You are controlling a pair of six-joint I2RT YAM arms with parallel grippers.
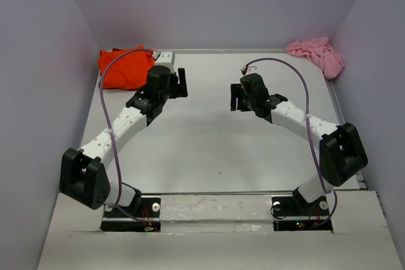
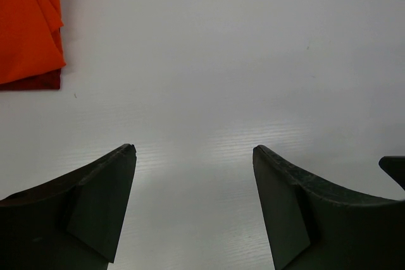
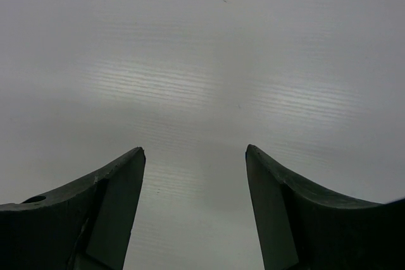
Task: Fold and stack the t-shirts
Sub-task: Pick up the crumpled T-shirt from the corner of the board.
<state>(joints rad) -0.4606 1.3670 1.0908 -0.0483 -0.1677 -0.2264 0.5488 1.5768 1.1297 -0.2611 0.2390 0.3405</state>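
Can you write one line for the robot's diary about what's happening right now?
left hand: open, empty, near orange t-shirt | right hand: open, empty | pink t-shirt: crumpled, far right corner | stacked: not yet

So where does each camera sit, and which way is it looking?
Top external: above and behind, looking down on table, left arm, right arm, orange t-shirt, pink t-shirt.
Left wrist: looks down past open left tool at table.
Right wrist: looks down past open right tool at table.
Shared: orange t-shirt, top and left wrist.
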